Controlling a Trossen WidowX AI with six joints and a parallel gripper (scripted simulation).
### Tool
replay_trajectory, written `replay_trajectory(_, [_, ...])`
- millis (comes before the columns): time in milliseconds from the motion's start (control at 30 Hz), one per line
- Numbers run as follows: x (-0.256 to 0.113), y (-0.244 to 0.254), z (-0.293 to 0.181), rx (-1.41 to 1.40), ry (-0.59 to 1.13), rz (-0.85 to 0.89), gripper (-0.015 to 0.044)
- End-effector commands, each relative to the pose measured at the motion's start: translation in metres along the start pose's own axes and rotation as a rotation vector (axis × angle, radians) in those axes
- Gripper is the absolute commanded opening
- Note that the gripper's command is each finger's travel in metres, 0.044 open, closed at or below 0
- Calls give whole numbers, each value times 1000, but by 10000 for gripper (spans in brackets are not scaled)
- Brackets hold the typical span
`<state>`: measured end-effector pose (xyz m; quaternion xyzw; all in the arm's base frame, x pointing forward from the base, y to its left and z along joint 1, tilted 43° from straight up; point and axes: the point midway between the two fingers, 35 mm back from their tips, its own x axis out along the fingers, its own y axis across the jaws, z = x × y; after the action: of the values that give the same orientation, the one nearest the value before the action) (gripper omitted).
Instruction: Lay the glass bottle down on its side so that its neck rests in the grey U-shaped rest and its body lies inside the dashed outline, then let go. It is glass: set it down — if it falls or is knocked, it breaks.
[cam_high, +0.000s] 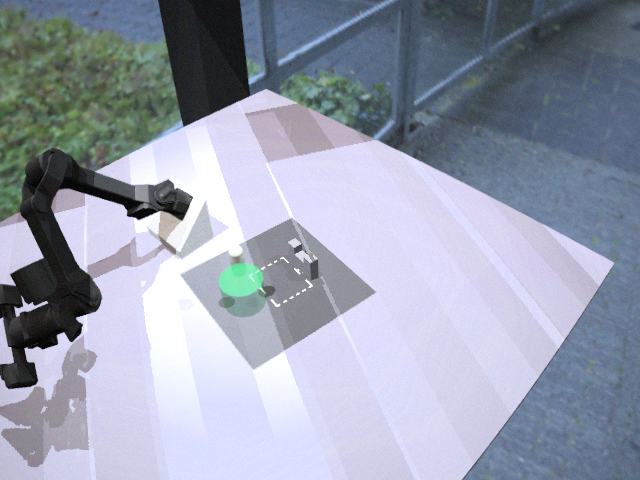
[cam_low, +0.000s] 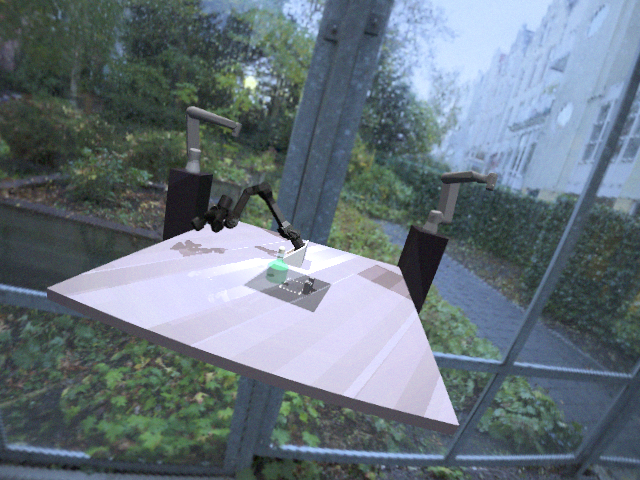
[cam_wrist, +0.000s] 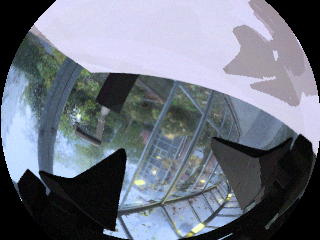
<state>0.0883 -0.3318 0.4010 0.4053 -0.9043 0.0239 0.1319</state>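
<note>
Nearest the wrist camera, the gripper's (cam_high: 11, 335) (cam_low: 210, 213) (cam_wrist: 169, 145) fingers stand wide apart, holding nothing. Centre-left in the top view, the green bottle (cam_high: 241, 289) (cam_low: 278, 271) stands upright, a pale angled block (cam_high: 195, 235) (cam_low: 296, 256) near its upper left.

- Outdoor garden or courtyard setting, seen around a pale table (cam_high: 413, 330) (cam_low: 258, 320) (cam_wrist: 165, 35).
- Exterior view, left: trees (cam_low: 155, 56) and shrubs (cam_low: 46, 116) behind a low wall (cam_low: 67, 242).
- Right, far: a pale building (cam_low: 558, 113) with windows, beyond a hedge (cam_low: 537, 248).
- A paved path (cam_low: 467, 297) runs between the greenery on the right.
- Metal framing (cam_low: 330, 118) crosses the near side; whether it encloses the place, I cannot tell.
- Top view: leafy ground cover (cam_high: 93, 77) at left, a metal railing (cam_high: 405, 62) and grey paving (cam_high: 568, 170) at right.
</note>
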Motion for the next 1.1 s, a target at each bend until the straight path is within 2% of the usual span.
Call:
replay_trajectory(0, [-2,-2,0,-9,0,-10,426])
replay_trajectory(167, [-39,-43,-2,-192,16,-200,440])
replay_trajectory(333, [-114,-91,3,-480,86,-498,440])
replay_trajectory(500, [-183,-112,14,-703,184,-732,440])
replay_trajectory(767, [-280,-108,41,-1026,369,-1030,440])
replay_trajectory(1067, [-369,-60,80,-1402,659,-1302,440])
